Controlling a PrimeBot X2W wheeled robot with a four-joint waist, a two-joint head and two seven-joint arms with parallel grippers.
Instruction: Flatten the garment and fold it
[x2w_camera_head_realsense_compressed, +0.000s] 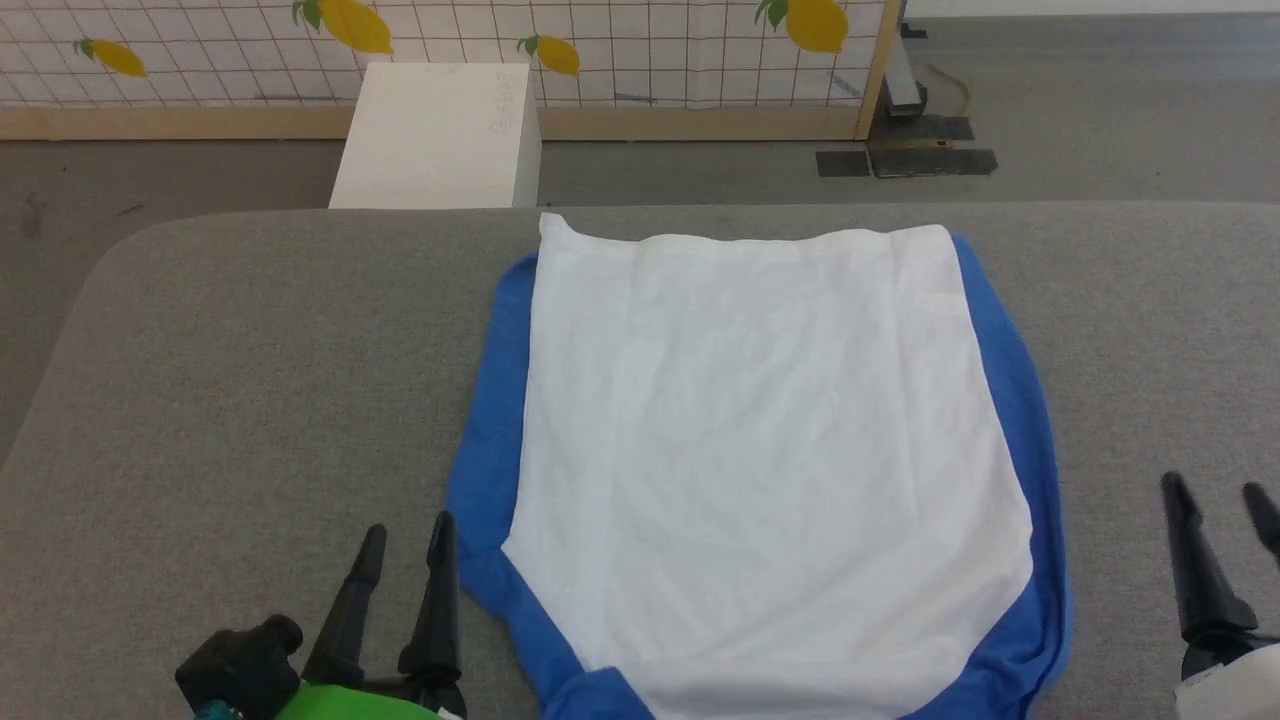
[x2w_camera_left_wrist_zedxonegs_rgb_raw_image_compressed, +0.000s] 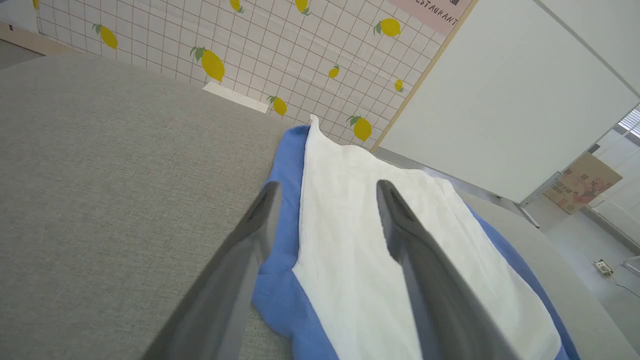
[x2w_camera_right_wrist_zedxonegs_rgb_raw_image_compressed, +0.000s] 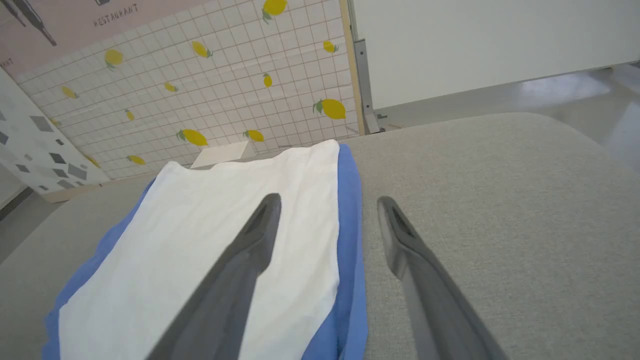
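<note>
**Left gripper** (x2w_camera_head_realsense_compressed: 409, 525): two dark fingers spread wide, nothing between them. It stood at the near left of the grey padded surface (x2w_camera_head_realsense_compressed: 250, 380), just beside the garment's blue left edge. In its wrist view one finger showed against the grey cloth and the other against the white body; contact could not be told.

**Right gripper** (x2w_camera_head_realsense_compressed: 1212, 487): fingers parted wide, empty. It stood at the near right, a little apart from the garment's blue right edge.

**Garment** (x2w_camera_head_realsense_compressed: 760, 450): lay flat on the grey surface between the two grippers. The white body was uppermost and lightly creased, and blue cloth showed along both long sides and at the near corners. Its far hem lay close to the surface's far edge.

**White box** (x2w_camera_head_realsense_compressed: 435, 135): stood on the floor (x2w_camera_head_realsense_compressed: 1100, 100) beyond the far edge, against the lemon-printed grid panel (x2w_camera_head_realsense_compressed: 650, 50). Its top was plain and closed, so its contents could not be told.
</note>
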